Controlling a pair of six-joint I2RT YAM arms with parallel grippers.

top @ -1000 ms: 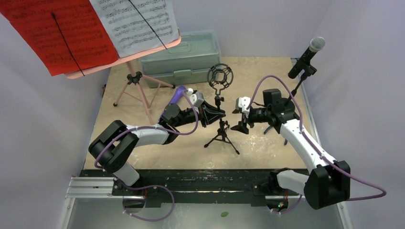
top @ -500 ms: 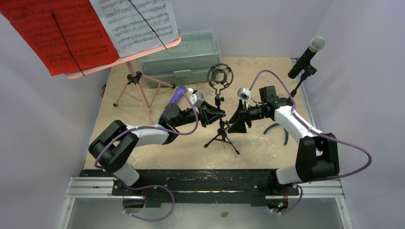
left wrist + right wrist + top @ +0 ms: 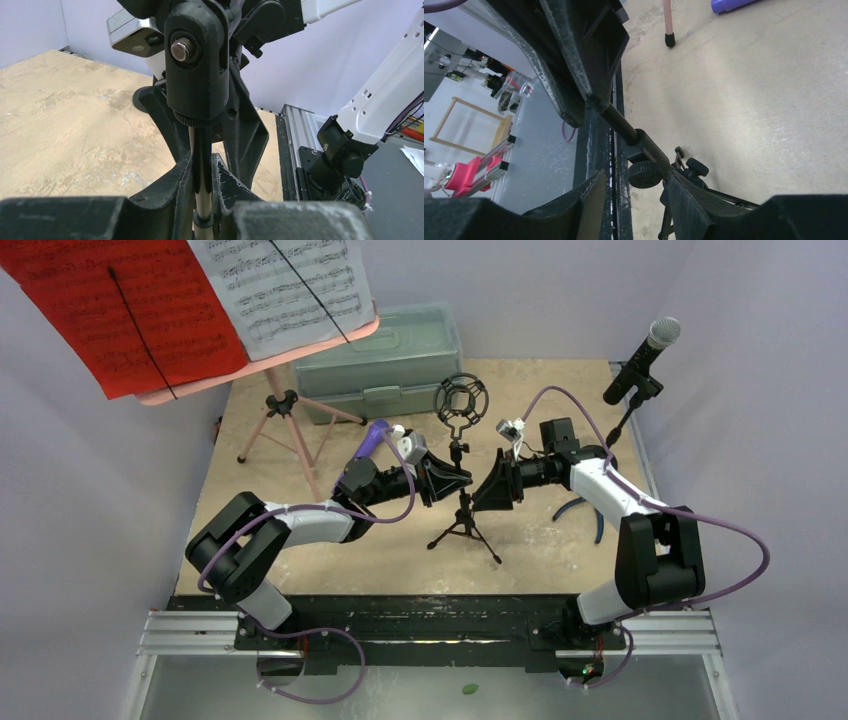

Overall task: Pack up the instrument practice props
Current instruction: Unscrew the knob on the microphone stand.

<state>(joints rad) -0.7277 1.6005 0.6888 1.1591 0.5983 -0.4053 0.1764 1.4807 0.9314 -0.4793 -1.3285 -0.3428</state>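
In the middle of the sandy worktop (image 3: 400, 550) stands a small black stand (image 3: 465, 530) on three spread legs, upright, with a round wire ring mount (image 3: 460, 400) at its top. The left claw (image 3: 452, 481) reaches in from 9 o'clock and is clamped on the stand's thin shiny rod (image 3: 201, 145); in the left wrist view its two black fingers (image 3: 175, 185) press the rod from either side, just under a black hinge block with a bolt head. The right claw (image 3: 634, 182) comes in from 3 o'clock with its fingers half open and closing. In the right wrist view the stand's lower tube and a knurled knob show in the gap between them, but whether they touch it cannot be told. At 10 o'clock a pink tripod (image 3: 301, 450) carries a tilted pink tray (image 3: 310, 348) bearing a red page (image 3: 120, 310) and a white page (image 3: 290, 285) of printed music, each crossed by a thin black holder wire. A purple microphone (image 3: 372, 438) lies on the worktop just behind the left arm's wrist, toward 11 o'clock from the stand. At 2 o'clock a black microphone (image 3: 640, 360) with a silver mesh head sits tilted in its own mount by the right wall. A closed grey-green case (image 3: 390, 360) lies at 12 o'clock.
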